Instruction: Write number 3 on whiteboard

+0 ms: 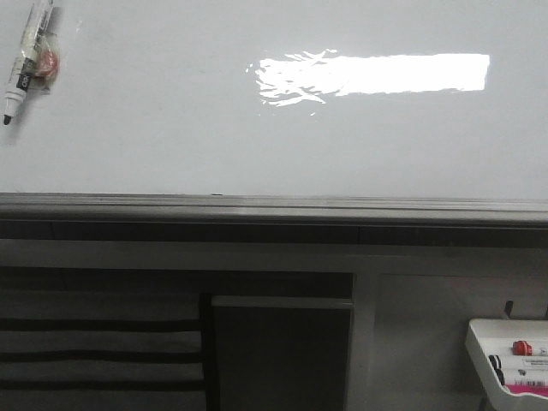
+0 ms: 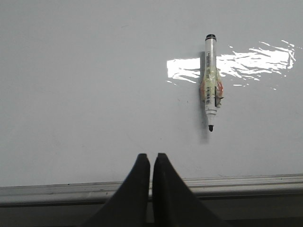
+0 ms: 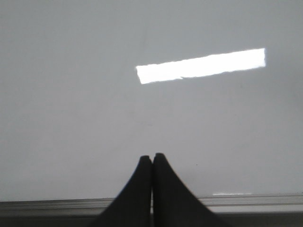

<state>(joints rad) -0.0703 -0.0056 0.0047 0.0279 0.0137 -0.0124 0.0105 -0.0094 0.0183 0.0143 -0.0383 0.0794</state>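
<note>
- One whiteboard [image 1: 171, 137], glossy and flat, fills the background; a grey metal ledge [image 1: 274, 208] runs along its edge.
- One white tray [image 1: 507, 360] holds markers.
- One marker [image 2: 210, 85], uncapped, lies on the board.
- Two black grippers, left [image 2: 151, 163] and right [image 3: 152, 163], both pressed together, empty.

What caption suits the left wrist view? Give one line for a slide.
Left fingers shut, empty, above the ledge; uncapped marker lies on the blank whiteboard.

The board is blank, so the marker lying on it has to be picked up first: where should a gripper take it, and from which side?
Grip the marker on its white barrel, mid-length near the taped section, jaws closing across its width. It lies flat on the whiteboard, tip uncapped, so come straight down from above, probably with the left gripper.
</note>
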